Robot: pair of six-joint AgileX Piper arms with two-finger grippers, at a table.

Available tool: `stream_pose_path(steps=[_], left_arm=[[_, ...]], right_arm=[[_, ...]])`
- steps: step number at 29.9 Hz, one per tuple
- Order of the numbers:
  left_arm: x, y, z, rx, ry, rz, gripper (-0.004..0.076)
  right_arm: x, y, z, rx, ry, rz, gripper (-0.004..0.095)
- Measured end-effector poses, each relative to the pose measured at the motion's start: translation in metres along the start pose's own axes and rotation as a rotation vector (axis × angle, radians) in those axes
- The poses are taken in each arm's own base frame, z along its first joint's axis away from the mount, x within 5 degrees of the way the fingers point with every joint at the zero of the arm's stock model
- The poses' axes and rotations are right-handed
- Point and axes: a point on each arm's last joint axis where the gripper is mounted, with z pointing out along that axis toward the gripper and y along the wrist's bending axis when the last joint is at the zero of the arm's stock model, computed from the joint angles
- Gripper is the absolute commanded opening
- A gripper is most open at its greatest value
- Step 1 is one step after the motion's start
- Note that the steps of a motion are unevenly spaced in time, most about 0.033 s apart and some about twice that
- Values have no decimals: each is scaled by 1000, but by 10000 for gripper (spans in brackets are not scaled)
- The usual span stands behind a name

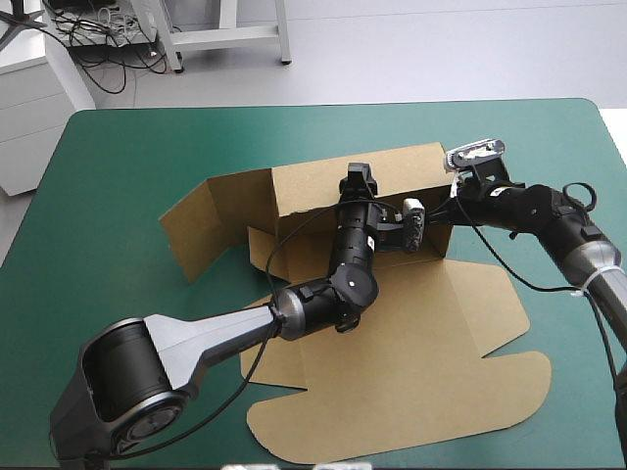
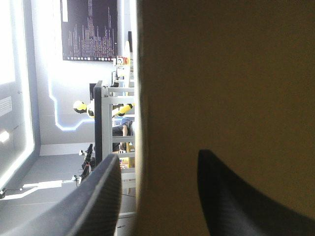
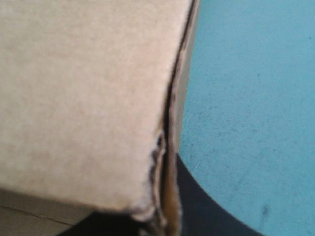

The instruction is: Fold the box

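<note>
High view: brown box (image 1: pixel 421 323) mid-table, far walls raised, lid flat toward near edge. Left wrist view: I see left gripper (image 2: pixel 158 155) parted, astride back wall (image 2: pixel 221 73) edge, nothing clamped. Right gripper (image 1: pixel 460 178) at that wall's right end, clamped on the board.

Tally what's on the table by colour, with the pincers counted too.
Brown: 1, the box
Black: 2, the left pincer and the right pincer
Teal-green: 1, the cover
Total: 4
</note>
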Motion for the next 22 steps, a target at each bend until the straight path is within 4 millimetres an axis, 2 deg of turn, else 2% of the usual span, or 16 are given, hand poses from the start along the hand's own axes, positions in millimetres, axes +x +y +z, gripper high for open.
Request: stream_pose_path(steps=[3,9,12,15,17,18,22], left_arm=[[-12,2,-8,-9,-26,-11,353],[-34,19,-28,-78,-46,-55,352],[-41,26,-43,-96,-63,-71,326],[-43,40,-59,-130,-65,-101,197],[-39,54,-68,-159,-57,-130,29],[-36,63,-72,-173,-53,-148,-3],[-13,106,-88,-235,-36,-242,1]], right_arm=[[-4,-1,-1,32,4,24,2],[-16,-9,4,94,25,56,0],[-23,-12,4,109,37,59,0],[-30,-12,0,105,61,55,0],[-35,-12,-4,102,75,49,0],[-39,-12,-7,98,80,46,0],[-49,-8,-28,90,92,38,0]])
